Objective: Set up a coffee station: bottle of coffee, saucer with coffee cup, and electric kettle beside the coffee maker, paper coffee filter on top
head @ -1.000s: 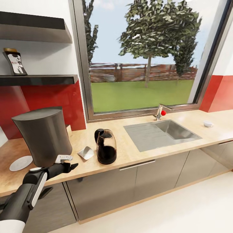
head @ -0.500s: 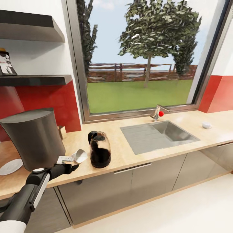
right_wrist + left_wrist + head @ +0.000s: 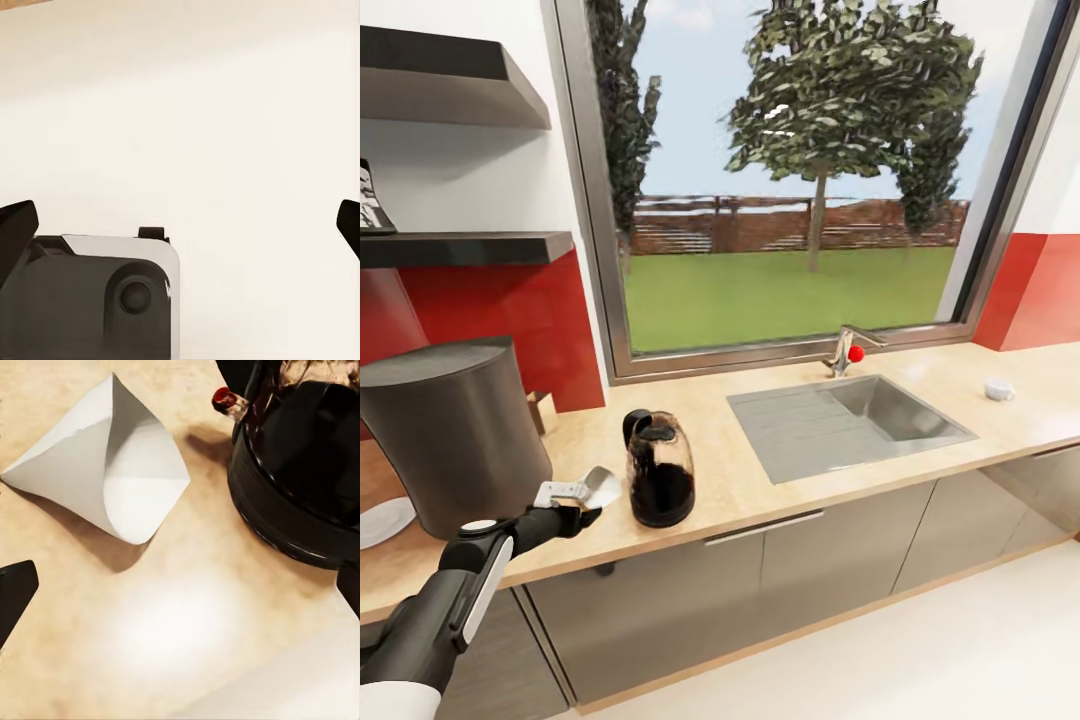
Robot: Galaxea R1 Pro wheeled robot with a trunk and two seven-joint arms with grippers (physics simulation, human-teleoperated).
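At the far left of the head view, the bottle of coffee [image 3: 370,200] stands on the kitchen shelf [image 3: 470,246], cut by the picture's edge, under a thicker black slab [image 3: 450,75]. Below it the saucer [image 3: 380,521] lies on the kitchen countertop [image 3: 760,500], touching or just beside the coffee maker [image 3: 455,435], whose tall dark body hides part of the red backsplash [image 3: 500,300].

The left gripper [image 3: 582,497] hangs at the front edge of the surface, right of the coffee maker's base. Its fingers are spread apart and hold nothing: in the left wrist view the dark fingertips [image 3: 15,592] sit at opposite edges with bare wood between them. The paper coffee filter [image 3: 112,472] lies on its side on the surface just ahead of the fingers, mouth gaping, apart from them. The electric kettle [image 3: 658,467] stands just right of the filter, its black base [image 3: 292,510] and red switch [image 3: 223,397] close beside the paper.

Farther right are the inset sink [image 3: 845,420], the faucet [image 3: 847,350], and the coffee cup [image 3: 998,388] near the counter's right end.

The right wrist view shows pale floor [image 3: 225,112] and a part of the robot's body [image 3: 97,296], with the right fingertips [image 3: 15,229] wide apart and empty.

Against the picture half a second ago, everything on the surface sits a little farther left and the bottle is more cut off: the camera has moved, while the left gripper keeps its place before the filter.
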